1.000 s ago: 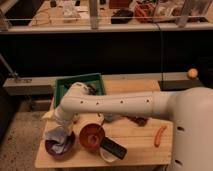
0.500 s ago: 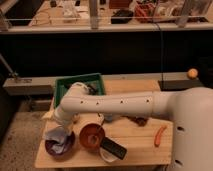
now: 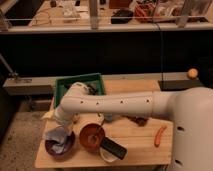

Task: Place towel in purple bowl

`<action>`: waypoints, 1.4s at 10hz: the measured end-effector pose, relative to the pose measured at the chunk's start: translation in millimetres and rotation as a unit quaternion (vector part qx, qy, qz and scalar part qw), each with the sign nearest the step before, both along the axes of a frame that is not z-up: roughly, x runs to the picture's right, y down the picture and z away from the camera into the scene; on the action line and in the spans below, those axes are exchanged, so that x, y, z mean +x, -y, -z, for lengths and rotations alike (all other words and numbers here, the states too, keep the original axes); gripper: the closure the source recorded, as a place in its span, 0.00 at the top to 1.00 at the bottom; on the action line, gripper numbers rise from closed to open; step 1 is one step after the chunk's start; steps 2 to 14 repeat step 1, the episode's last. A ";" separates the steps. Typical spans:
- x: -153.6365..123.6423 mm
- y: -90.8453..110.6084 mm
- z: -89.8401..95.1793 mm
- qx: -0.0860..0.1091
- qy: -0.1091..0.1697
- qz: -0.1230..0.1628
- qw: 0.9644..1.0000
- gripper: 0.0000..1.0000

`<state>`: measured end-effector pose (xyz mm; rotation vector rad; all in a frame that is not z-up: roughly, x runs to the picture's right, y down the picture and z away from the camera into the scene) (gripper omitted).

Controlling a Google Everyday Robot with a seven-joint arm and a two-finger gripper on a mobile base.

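Observation:
The purple bowl (image 3: 51, 148) sits at the front left corner of the wooden table (image 3: 140, 150). A pale blue-grey towel (image 3: 59, 136) lies crumpled in and over the bowl. My white arm reaches from the right across the table and bends down at the left. My gripper (image 3: 63, 123) is at the arm's end, just above the towel and the bowl's far rim, touching or nearly touching the cloth.
A brown bowl (image 3: 92, 136) stands right of the purple bowl. A black object on a small white dish (image 3: 114, 148) lies in front of it. A green bin (image 3: 80, 84) is at the back left, an orange carrot-like item (image 3: 160, 135) at the right. A dark counter runs behind.

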<state>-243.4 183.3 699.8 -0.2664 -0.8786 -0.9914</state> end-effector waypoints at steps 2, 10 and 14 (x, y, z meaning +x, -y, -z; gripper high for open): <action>0.0 0.0 0.0 0.000 0.000 0.000 1.000 0.80; 0.0 0.0 0.0 0.000 0.000 0.000 1.000 0.80; 0.0 0.0 0.0 0.000 0.000 0.000 1.000 0.80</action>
